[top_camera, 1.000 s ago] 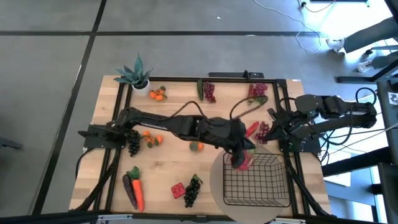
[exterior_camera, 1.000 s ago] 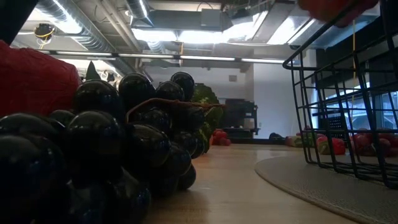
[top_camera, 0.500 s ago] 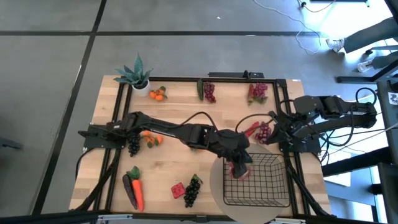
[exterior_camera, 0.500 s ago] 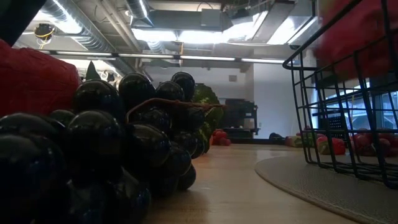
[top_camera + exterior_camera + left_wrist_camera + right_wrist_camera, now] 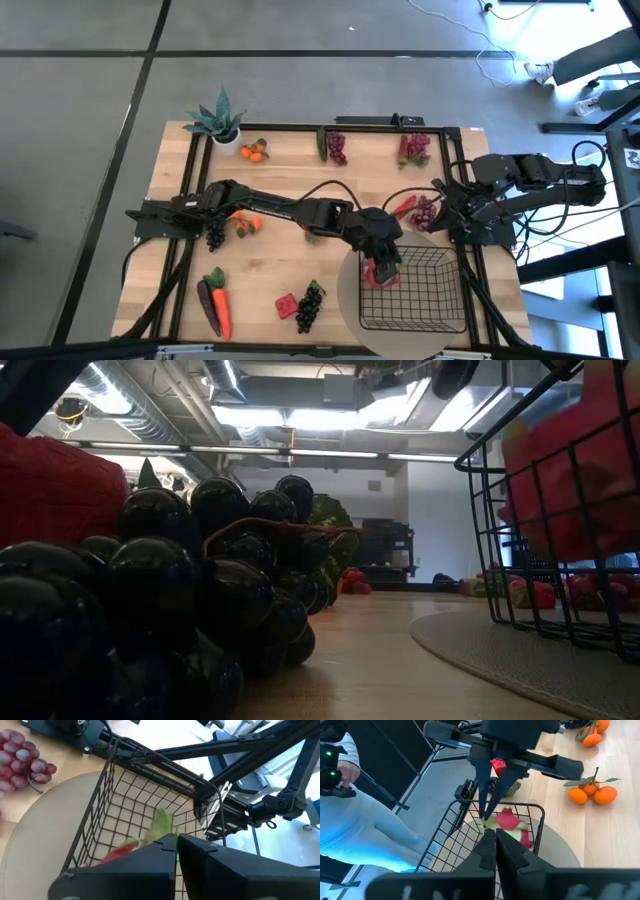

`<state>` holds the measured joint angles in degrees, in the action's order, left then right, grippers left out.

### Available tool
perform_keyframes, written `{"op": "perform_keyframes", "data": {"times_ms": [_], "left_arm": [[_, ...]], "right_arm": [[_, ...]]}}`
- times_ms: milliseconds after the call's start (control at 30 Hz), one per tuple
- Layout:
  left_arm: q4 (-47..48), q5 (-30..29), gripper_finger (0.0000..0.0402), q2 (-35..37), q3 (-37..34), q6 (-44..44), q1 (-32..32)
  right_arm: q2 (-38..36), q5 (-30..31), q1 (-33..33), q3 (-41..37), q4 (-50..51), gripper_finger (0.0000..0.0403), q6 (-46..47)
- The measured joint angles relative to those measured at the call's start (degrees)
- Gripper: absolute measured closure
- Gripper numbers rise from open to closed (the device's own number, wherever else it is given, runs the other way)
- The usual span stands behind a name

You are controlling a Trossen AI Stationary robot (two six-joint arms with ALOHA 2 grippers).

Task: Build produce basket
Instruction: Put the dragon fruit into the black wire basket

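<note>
One dragon fruit (image 5: 384,274) pinched in left claw (image 5: 383,270) over basket (image 5: 440,315); right claw (image 5: 447,205) closed, empty

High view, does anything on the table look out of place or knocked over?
Nothing stands out. The basket sits upright on the round mat, the left gripper holds the dragon fruit over it, and the potted plant stands upright at the far corner.

Two matte black jointed arms (image 5: 290,208) with looping black cables (image 5: 320,186)
</note>
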<state>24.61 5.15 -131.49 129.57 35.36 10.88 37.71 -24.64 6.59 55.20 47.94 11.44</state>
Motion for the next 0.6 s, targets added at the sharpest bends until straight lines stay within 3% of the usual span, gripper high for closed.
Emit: {"op": "perform_keyframes", "data": {"times_ms": [600], "left_arm": [[2.82, -2.22, 0.0402, -3.44, 0.03, -1.50, 1.29]], "right_arm": [[0.00, 0.09, 0.02, 0.00, -0.09, 0.0402, 0.04]]}}
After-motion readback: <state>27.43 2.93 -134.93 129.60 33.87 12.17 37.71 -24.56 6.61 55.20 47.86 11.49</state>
